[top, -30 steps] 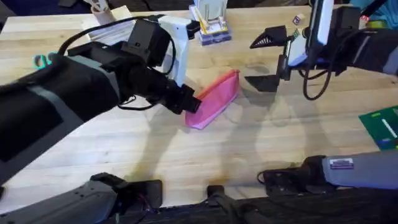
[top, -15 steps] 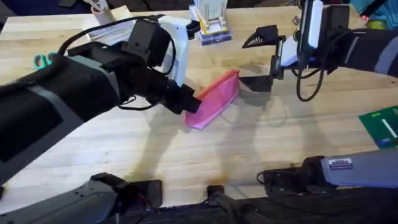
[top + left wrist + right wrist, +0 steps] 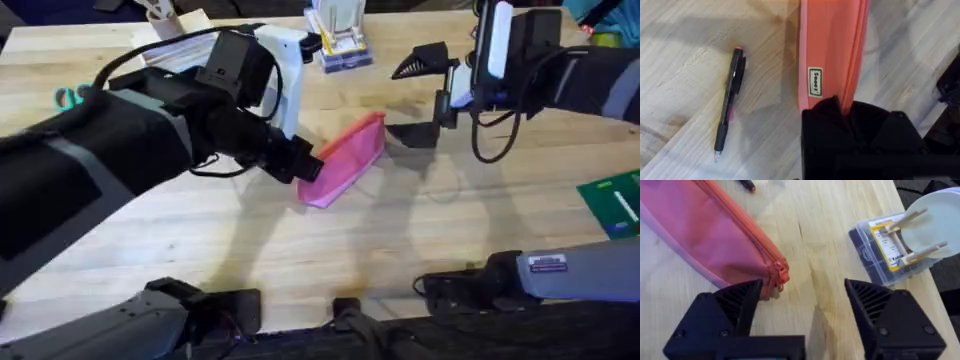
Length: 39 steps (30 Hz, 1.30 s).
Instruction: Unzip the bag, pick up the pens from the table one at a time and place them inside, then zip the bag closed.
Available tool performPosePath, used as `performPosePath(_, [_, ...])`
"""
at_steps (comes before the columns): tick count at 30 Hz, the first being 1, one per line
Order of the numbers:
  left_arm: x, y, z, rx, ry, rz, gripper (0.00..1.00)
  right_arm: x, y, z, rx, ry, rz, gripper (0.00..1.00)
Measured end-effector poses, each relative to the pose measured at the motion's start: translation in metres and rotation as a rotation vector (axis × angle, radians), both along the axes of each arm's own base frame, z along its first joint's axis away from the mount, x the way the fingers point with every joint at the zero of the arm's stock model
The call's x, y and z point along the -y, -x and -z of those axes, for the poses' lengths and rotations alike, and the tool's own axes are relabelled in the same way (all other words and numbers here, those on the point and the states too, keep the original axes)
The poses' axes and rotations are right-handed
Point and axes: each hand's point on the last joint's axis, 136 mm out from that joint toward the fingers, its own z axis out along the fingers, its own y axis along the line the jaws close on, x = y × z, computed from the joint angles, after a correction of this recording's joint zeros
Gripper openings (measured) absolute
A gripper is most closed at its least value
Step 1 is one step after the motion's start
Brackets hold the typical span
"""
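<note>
The worktop (image 3: 420,250) carried the bag (image 3: 345,158), a pink zippered pouch lying near its middle. The left claw (image 3: 305,165) was clenched on one end; the right claw (image 3: 800,305) hung released over the zipper pull. Unzipping seemed underway: pinching the pull comes next. A black pen (image 3: 730,102) lay beside the bag.
</note>
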Motion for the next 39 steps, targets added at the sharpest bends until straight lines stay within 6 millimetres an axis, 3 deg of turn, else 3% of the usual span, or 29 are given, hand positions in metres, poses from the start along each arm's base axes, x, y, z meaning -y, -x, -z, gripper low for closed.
performPosePath(4, [0.000,0.000,0.000,0.000,0.000,0.000,0.043,0.000,-0.001,0.002,0.002,0.013,0.004,0.908])
performPosePath(9, [0.000,-0.001,0.000,0.002,0.001,0.000,0.043,-0.008,0.000,0.008,-0.012,0.023,-0.020,0.912])
performPosePath(11, [0.000,-0.001,0.000,0.004,0.001,0.000,0.043,-0.012,0.000,0.018,-0.033,0.027,-0.030,0.788])
performPosePath(18, [0.000,-0.001,0.000,0.005,-0.001,-0.001,0.043,-0.012,0.000,0.021,-0.038,0.026,-0.031,0.505])
performPosePath(23, [0.001,-0.003,-0.001,0.015,0.004,-0.001,0.043,-0.015,0.001,0.020,-0.040,0.017,-0.042,0.054])
performPosePath(36, [0.000,-0.003,-0.001,0.016,0.001,-0.003,0.043,-0.015,0.001,0.018,-0.035,0.010,-0.044,0.031])
performPosePath(39, [0.000,-0.003,-0.001,0.016,0.001,-0.003,0.042,-0.015,0.001,0.010,-0.010,0.011,-0.044,0.031])
